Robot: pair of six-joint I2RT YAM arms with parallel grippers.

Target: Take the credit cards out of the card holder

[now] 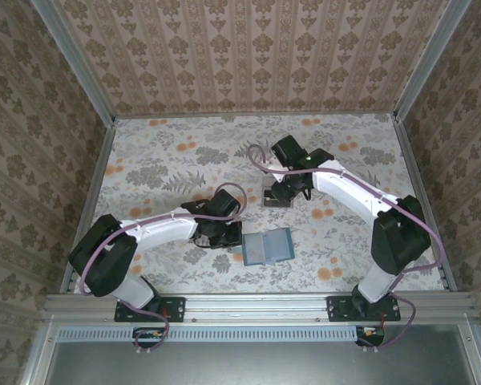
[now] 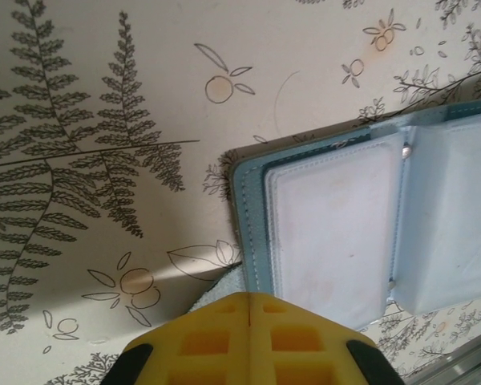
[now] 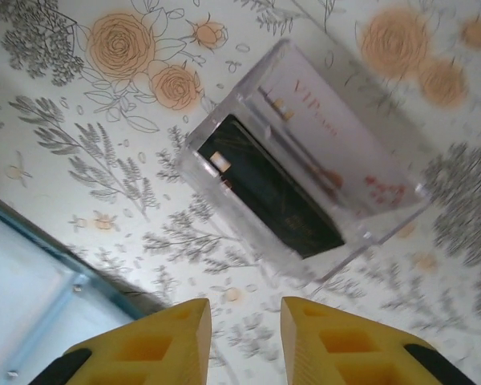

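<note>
Two arms of mine reach over the flowered table (image 1: 144,160). The card holder (image 1: 267,247) lies open near the middle of the near edge, its pale blue pockets facing up and looking flat and unfilled. Just beyond it, a little farther from me, stands a clear tray (image 3: 224,136). The credit cards lie inside this tray, apart from the holder: a dark card (image 3: 272,192) and, beside it, a pale card (image 3: 345,144) with pinkish print. My left gripper (image 2: 248,317) is pressed together with nothing between the fingers, its tip right at the holder's left edge, over a corner. I cannot tell if it touches. My right gripper (image 3: 244,321) is spread a little, pinching nothing, just beside the tray, with the holder off to its near left.
</note>
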